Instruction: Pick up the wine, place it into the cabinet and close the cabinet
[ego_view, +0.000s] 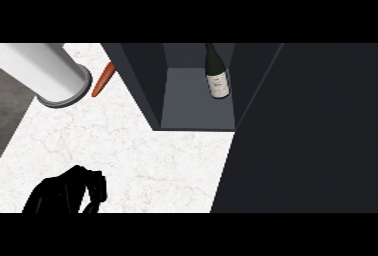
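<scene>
The dark green wine bottle (215, 75) with a pale label stands upright on the shelf inside the open dark grey cabinet (196, 112), towards its right wall. No hand touches it. The cabinet door (303, 135) is a broad dark panel that fills the right side of the view, swung open. My left hand (66, 194) shows as a black shape low at the left, over the marble counter and well apart from the cabinet, with nothing seen in it. My right hand does not show.
A pale grey cylinder (48, 70), shaped like a forearm, slants in from the upper left. An orange carrot (103, 80) lies on the white marble counter (148, 155) between it and the cabinet's left wall. The counter's edge runs along the far left.
</scene>
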